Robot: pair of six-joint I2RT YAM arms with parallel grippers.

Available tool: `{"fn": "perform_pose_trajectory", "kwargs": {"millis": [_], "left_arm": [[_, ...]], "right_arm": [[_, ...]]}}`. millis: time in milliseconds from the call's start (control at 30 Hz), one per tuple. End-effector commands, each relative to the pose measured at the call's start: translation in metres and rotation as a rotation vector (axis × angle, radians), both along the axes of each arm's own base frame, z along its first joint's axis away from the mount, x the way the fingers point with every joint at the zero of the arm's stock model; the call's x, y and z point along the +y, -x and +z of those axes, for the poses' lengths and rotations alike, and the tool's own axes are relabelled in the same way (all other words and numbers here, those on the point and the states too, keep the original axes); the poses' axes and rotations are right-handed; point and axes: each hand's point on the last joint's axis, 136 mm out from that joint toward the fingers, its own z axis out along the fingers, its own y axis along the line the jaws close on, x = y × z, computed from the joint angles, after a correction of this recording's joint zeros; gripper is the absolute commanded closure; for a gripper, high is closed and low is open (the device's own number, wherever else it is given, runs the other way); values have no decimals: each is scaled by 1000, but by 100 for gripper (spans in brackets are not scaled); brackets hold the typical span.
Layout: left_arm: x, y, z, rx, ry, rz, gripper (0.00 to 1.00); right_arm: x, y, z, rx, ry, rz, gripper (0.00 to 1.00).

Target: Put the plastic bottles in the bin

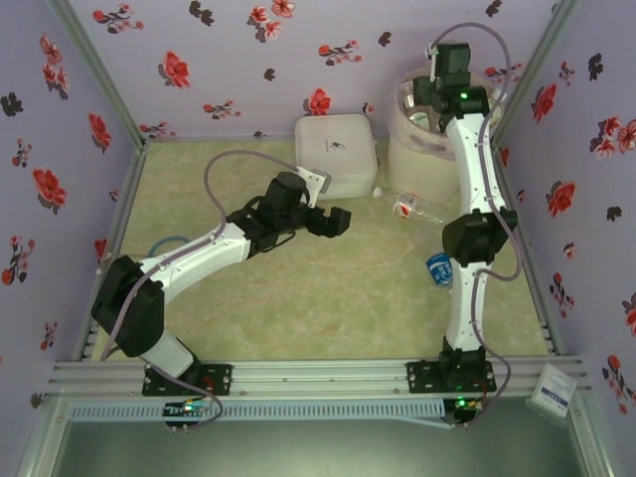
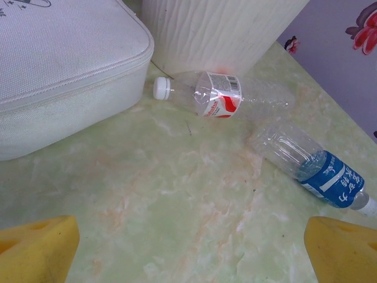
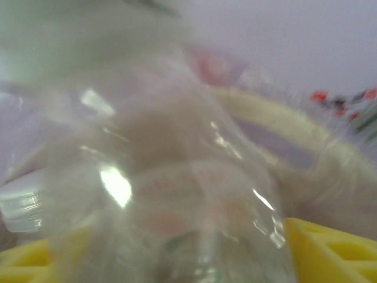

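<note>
Two plastic bottles lie on the green table near the bin. One has a red label and white cap (image 1: pixel 405 207) (image 2: pixel 221 97); the other has a blue label (image 1: pixel 439 268) (image 2: pixel 321 168). My left gripper (image 1: pixel 336 221) (image 2: pixel 191 247) hovers open over bare table, short of both, its yellow fingers (image 2: pixel 38 247) wide apart. The cream bin (image 1: pixel 412 154) (image 2: pixel 218 29) stands at the back right. My right gripper (image 1: pixel 442 99) (image 3: pixel 177 247) is over the bin's mouth, letting go of a clear bottle (image 3: pixel 171 194) that is blurred; the bin's rim (image 3: pixel 306 135) curves behind it.
A flat white square lidded box (image 1: pixel 336 149) (image 2: pixel 59 65) sits left of the bin, close to the red-label bottle's cap. Floral walls close in the table on three sides. A blue cable loop (image 1: pixel 164 244) lies at the left edge.
</note>
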Motion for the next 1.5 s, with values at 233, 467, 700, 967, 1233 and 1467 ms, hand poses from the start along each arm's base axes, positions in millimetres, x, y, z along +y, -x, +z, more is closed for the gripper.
{"fn": "perform_pose_trajectory", "kwargs": {"millis": [233, 467, 700, 967, 1233, 1467], "left_arm": [[7, 4, 11, 0, 24, 9, 2], [5, 3, 5, 13, 28, 10, 2], [5, 4, 2, 22, 22, 7, 2], [7, 6, -4, 41, 21, 13, 2], [4, 4, -4, 41, 27, 7, 2], [3, 3, -7, 39, 20, 7, 0]], "right_arm": [[0, 25, 51, -110, -275, -56, 9], [-6, 29, 53, -141, -280, -83, 12], [-12, 9, -1, -57, -297, -125, 38], [-18, -4, -59, 42, -339, -160, 52], [-20, 15, 9, -82, -351, -131, 49], [-20, 68, 66, -154, -324, -82, 29]]}}
